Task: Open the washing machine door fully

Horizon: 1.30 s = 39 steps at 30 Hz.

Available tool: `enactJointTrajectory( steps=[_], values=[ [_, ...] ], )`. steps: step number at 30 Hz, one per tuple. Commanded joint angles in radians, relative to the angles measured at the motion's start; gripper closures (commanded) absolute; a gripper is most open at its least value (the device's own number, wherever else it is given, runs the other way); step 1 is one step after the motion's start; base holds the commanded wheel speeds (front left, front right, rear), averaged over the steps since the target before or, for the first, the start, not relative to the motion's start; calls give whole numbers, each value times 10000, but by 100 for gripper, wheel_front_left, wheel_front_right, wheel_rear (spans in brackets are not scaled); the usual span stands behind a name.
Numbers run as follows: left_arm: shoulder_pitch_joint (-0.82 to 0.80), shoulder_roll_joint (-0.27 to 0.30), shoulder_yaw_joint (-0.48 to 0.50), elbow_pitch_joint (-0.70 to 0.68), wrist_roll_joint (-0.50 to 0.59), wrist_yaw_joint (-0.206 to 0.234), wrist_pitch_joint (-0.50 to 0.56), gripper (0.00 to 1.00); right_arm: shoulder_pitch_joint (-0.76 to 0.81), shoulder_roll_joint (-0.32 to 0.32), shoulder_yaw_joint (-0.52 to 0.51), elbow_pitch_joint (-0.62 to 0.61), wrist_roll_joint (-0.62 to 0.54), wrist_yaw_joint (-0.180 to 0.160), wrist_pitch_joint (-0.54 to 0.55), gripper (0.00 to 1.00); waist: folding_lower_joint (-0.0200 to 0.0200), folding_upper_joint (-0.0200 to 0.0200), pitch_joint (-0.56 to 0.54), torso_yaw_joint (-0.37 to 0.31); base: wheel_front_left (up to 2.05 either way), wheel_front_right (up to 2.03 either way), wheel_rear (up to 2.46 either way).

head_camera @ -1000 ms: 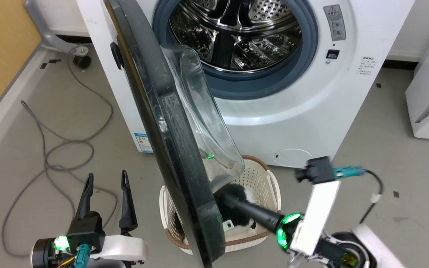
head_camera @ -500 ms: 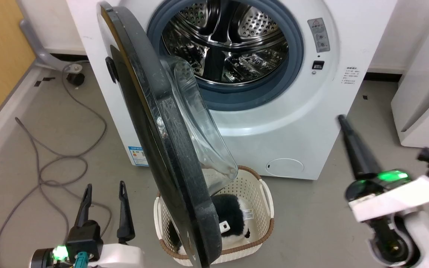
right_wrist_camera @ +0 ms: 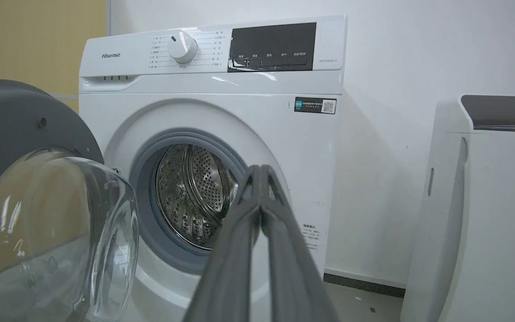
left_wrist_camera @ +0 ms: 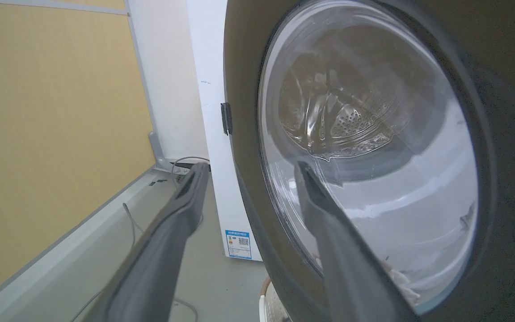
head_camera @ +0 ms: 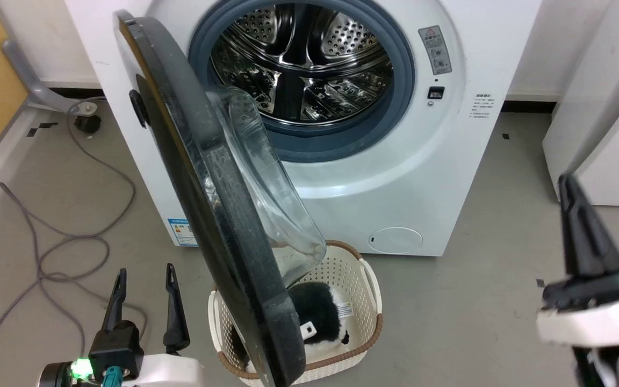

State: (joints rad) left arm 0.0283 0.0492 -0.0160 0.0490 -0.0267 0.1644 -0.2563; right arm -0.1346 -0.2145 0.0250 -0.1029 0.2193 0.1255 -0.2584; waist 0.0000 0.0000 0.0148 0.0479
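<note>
A white front-loading washing machine (head_camera: 449,161) stands with its large round glossy black washing machine door with a bulging clear glass centre (head_camera: 196,177) swung out on its left hinge. The door is roughly square to the machine front. A second ago the right hand reached in at the door's lower inner edge. Now the right hand (head_camera: 566,185) is well apart from it on the right, fingers together and holding nothing. So the door appears released, probably with some swing left. The left hand (head_camera: 145,269), fingers apart and empty, sits near the door's outer face. That side offers bare grey floor (head_camera: 30,333) crossed by a loose grey cable (head_camera: 134,189). The door's lower edge overhangs a white perforated basket (head_camera: 366,279).
</note>
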Motion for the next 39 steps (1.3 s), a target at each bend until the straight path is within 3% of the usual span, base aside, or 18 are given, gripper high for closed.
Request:
enactJointTrajectory(
  steps=[1, 14, 15, 16, 29, 30, 31, 39],
  values=[
    [114, 13, 26, -44, 48, -7, -55, 0, 386, 232, -60, -11, -215, 52, -32, 100, 0, 0, 2, -37, 0, 0, 0],
    [138, 12, -26, 6, 20, 17, -55, 0, 1842, 1293, -513, 637, -1212, 52, -33, 100, 0, 0, -69, -138, 0, 0, 0],
    [151, 12, -27, 13, 18, 16, -55, 0, 1910, 1349, -506, 709, -1209, 52, -33, 55, 0, 0, -81, -151, 0, 0, 0],
    [165, 12, -27, 21, 18, 15, -55, 0, 1948, 1395, -543, 757, -1224, 52, -33, 0, 0, 0, -90, -164, 0, 0, 0],
    [17, 18, 37, -299, 13, 4, -55, 0, 2122, 1614, -763, 969, -1417, 52, -33, 0, 0, 0, -141, -84, 0, 0, 0],
    [-37, 34, 88, -438, 39, 31, -55, 57, 2128, 1620, -778, 960, -1389, 52, -33, 0, 0, 0, -144, -71, 0, 0, 0],
    [-88, 36, 142, -596, 35, 47, -55, 100, 2142, 1626, -792, 975, -1298, 52, -33, 0, 0, 0, -149, -59, 0, 0, 0],
    [-681, 184, 254, -2197, 183, -15, -55, 100, 2164, 1640, -895, 980, -778, 52, -34, 0, 0, 0, -187, 27, 0, 0, 0]
  ],
)
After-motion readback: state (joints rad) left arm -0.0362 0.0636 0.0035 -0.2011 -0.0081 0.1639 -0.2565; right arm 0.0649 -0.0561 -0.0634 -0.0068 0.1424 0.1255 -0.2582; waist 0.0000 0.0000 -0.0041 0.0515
